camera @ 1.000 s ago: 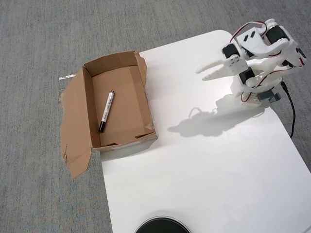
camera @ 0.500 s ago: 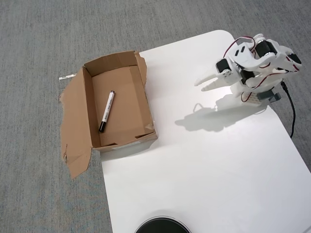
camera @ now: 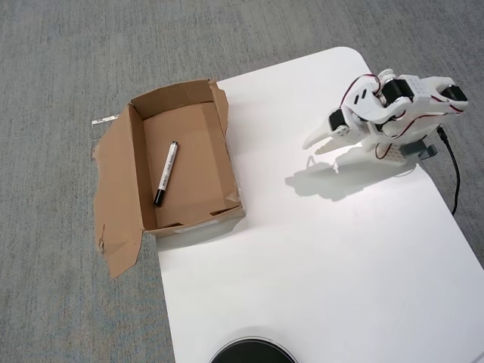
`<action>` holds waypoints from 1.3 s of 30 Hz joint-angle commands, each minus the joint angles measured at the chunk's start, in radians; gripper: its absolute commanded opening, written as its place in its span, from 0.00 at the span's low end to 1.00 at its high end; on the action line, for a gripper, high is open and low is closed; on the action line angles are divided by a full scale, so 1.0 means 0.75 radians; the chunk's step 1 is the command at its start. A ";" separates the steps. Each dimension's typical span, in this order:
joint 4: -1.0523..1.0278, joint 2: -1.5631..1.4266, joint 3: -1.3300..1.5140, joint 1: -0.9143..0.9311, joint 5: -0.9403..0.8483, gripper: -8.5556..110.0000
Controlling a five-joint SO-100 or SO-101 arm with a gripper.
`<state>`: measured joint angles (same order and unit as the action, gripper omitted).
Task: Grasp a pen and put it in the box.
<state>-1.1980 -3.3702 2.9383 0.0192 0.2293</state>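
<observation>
We see the marker pen (camera: pixel 166 173) lying lengthwise on the cardboard box (camera: pixel 227 155) floor, well left of the gripper (camera: pixel 312 143), whose empty fingers sit nearly together above the white table (camera: pixel 318 272).

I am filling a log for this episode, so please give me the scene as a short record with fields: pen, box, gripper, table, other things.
pen: pen lies flat on the floor of the box, black cap toward the lower edge of the overhead view
box: box open, one torn flap sticking out over the carpet
gripper: gripper empty, fingers close together, far from the box
table: white table, box overlaps its left edge
other: black round object at the bottom edge
</observation>
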 commanded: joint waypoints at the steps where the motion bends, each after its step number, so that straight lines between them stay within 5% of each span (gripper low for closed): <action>1: -0.002 -0.080 0.042 0.003 -0.001 0.19; 25: -0.002 -0.080 0.220 0.007 -0.003 0.19; 32: -0.002 -0.080 0.220 0.003 -0.007 0.06; 39: -0.002 -0.080 0.220 0.001 -0.009 0.08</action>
<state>-1.1996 -3.3702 3.1009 0.0192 0.2278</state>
